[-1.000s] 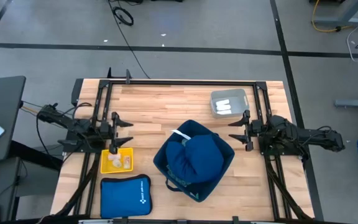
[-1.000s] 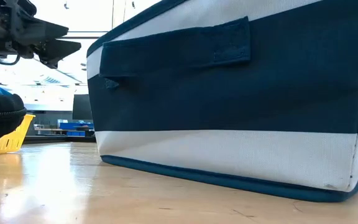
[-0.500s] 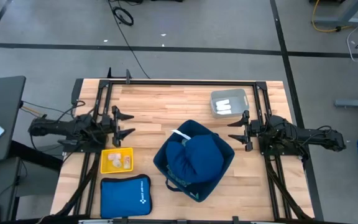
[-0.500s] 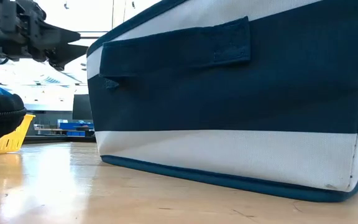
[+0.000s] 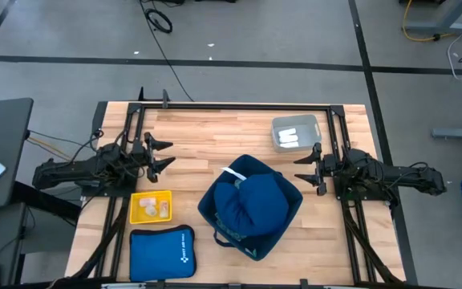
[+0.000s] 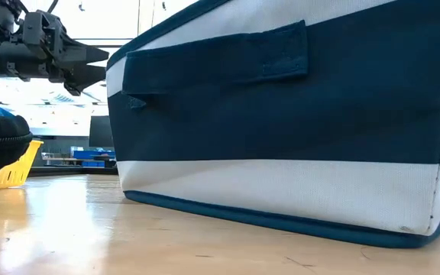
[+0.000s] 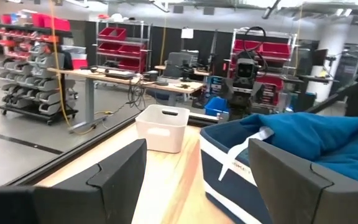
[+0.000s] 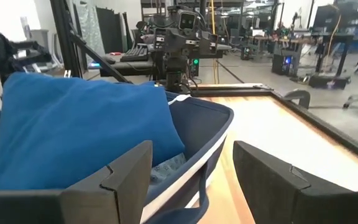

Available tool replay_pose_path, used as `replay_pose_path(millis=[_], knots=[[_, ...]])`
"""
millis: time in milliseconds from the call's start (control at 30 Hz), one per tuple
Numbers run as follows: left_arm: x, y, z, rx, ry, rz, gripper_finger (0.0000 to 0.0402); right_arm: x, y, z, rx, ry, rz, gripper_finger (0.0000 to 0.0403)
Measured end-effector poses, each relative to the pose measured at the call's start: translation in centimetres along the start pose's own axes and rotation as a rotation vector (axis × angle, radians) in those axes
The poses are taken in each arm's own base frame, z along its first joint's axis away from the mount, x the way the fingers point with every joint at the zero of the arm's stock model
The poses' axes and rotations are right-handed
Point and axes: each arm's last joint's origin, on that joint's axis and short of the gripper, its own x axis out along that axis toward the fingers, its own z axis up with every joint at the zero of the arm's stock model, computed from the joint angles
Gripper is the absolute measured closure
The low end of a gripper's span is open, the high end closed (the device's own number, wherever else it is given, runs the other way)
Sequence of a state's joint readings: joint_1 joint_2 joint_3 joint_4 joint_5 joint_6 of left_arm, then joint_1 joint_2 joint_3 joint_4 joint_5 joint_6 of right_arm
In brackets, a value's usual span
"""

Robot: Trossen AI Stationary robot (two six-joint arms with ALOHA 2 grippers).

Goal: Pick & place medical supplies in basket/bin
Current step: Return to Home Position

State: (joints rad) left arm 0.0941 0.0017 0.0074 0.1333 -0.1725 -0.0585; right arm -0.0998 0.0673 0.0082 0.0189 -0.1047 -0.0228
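The left tool (image 5: 161,153) hung above the left side of the light wooden desk (image 5: 215,132), its two dark fingers spread apart and holding nothing. It pointed toward the middle of the desk. In the left wrist view the same fingers (image 7: 114,171) stood wide with bare wood between them. Just in front of that tool, nearer the desk's front edge, sat a small yellow plastic tray (image 5: 151,193) with several white rolls (image 5: 144,210) in it. A flat bright-blue zip pouch with a white logo (image 5: 161,254) lay just beside the tray, at the front edge.

The right tool (image 5: 304,168) hovered over the right side of the desk, facing the left one, also spread open and empty. Beside it, toward the far edge, stood a pale translucent plastic box (image 5: 277,125) holding white items.

Between the two tools stood a dark-blue fabric bin with a white band (image 6: 281,114). A large dark-blue cloth (image 5: 251,205) was heaped inside, rising above the rim. A teal speckled cloth (image 8: 166,168) showed beneath it, inside the bin wall.
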Motion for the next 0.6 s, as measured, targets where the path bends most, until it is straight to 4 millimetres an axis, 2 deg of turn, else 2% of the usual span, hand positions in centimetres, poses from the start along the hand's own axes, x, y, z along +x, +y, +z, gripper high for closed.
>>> replay_pose_path(millis=[100,400,600], knots=[[0.0,0.0,0.02,-0.005,-0.002,0.006,0.0116,0.0,0.0,0.0,0.045,0.0,0.0,0.017],[0.0,0.0,0.07,0.08,-0.009,0.007,0.0116,0.0,0.0,0.05,0.029,-0.005,0.0,0.017],[0.0,0.0,0.04,0.023,-0.005,0.007,0.0116,0.0,0.0,0.06,0.029,-0.006,0.0,0.017]])
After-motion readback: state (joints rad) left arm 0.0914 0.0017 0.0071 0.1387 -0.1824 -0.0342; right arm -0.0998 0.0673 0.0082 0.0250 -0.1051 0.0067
